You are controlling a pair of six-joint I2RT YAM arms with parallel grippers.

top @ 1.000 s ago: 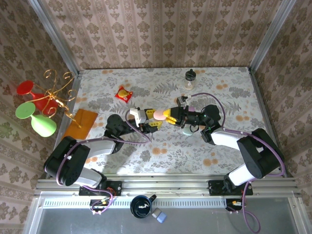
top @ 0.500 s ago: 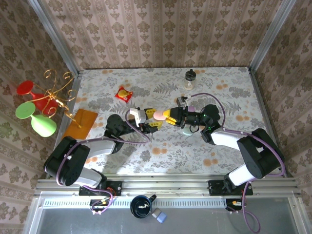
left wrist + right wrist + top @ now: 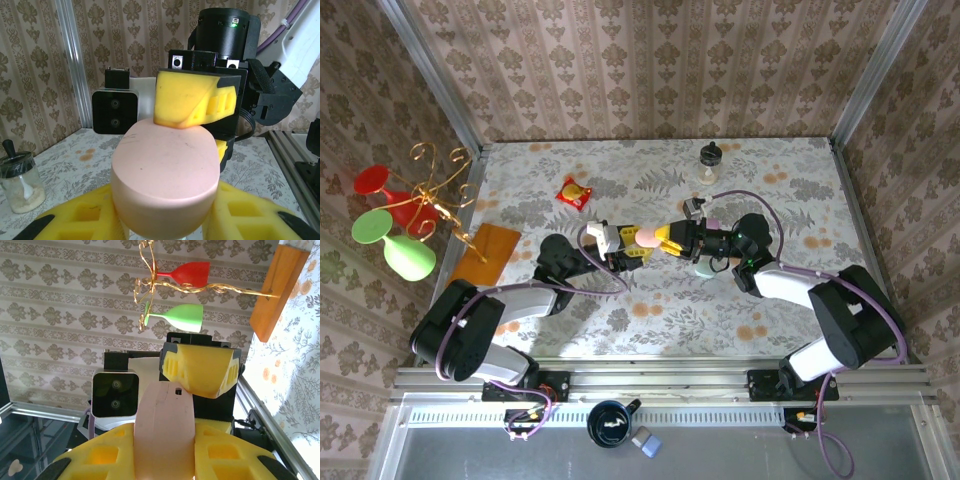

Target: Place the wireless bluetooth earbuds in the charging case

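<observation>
At the near edge, below the rail, a dark mug (image 3: 610, 422) is seen at 6 o'clock of the overhead view, between the two arm bases. Farther in, a pale teal pebble-shaped case (image 3: 704, 270) lies on the table (image 3: 790, 200), partly covered by the right arm.

Just beyond it, near the middle, the two tools are found tip to tip. The left tool (image 3: 636, 250) is closed on a pink charging case (image 3: 647, 236), which is clamped between its yellow fingers (image 3: 75, 220). The right tool (image 3: 665, 238) is closed on the same case from the opposite end, with one finger (image 3: 187, 97) pressed on the top.

The case's long axis appears to be laid along the line joining the tools, roughly 9 to 3 o'clock in the overhead view. One rounded end is pointed at each wrist. In the right wrist view a small hole is seen on its upper face near the far end. No open lid is visible, and whether anything lies inside cannot be told.

Farther back, a wooden block (image 3: 486, 254) with a gold wire stand (image 3: 430, 185) is placed at 9 o'clock, with a red glass (image 3: 372, 181) and a green glass (image 3: 372, 226) beside it. A red packet (image 3: 573, 193) lies at 11 o'clock and a small jar (image 3: 710, 163) at 1 o'clock.
</observation>
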